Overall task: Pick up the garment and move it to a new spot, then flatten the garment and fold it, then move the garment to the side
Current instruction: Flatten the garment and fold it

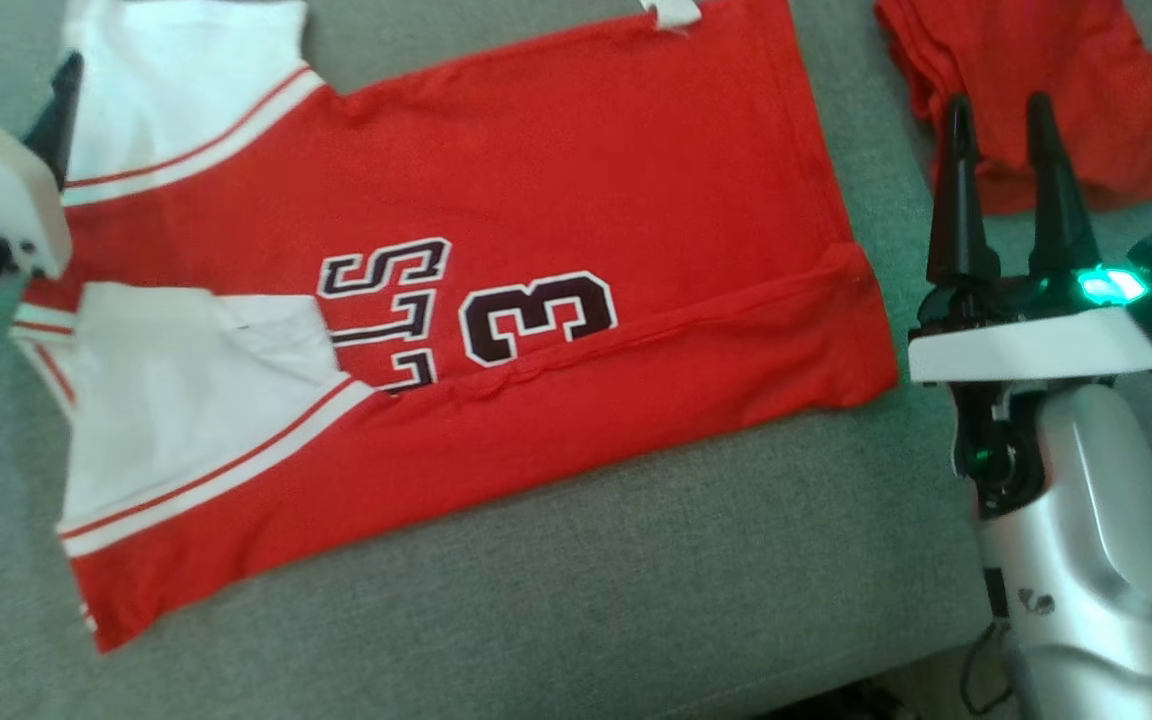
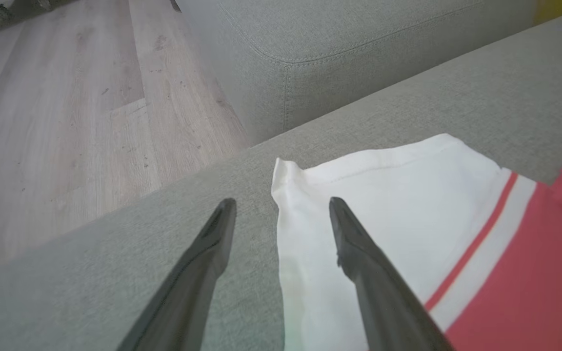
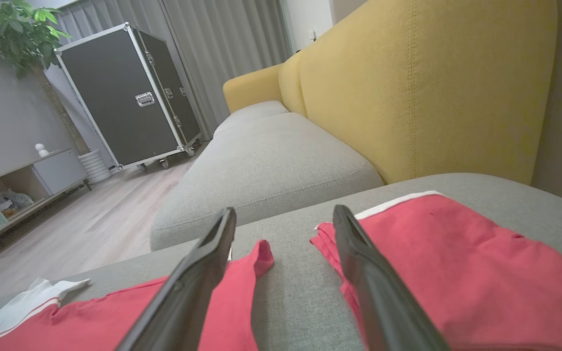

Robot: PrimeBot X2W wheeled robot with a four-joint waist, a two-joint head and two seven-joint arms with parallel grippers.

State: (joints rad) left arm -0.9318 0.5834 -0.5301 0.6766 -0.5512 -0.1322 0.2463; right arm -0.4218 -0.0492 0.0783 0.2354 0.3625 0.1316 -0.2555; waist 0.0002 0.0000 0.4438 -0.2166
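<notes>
The garment (image 1: 536,300), a red jersey with white sleeves and a dark figure 3 beside dark letters, lies spread out on the grey seat cushion (image 1: 636,560) of a sofa, its sleeves toward the robot's left and its hem toward the right; one white sleeve (image 1: 186,400) lies partly over the chest, and a long ridge of cloth runs across the red body near the side closest to the robot; the left gripper (image 2: 282,202) is at the other sleeve's corner with its jaws spread wide and nothing between them but the sleeve's edge, one finger over the white cloth and the other over bare cushion; whether the tips touch the fabric I cannot tell; the right gripper (image 1: 996,100) stands just beyond the hem, jaws likewise wide apart and empty, pointing toward a second red garment (image 1: 1116,90) that lies bunched on the cushion, apart from the jersey with a strip of grey between them; in the right wrist view a yellow backrest (image 3: 432,87) rises behind the seat, and a black wheeled case (image 3: 125,97) stands on the pale wooden floor (image 2: 66,122).
</notes>
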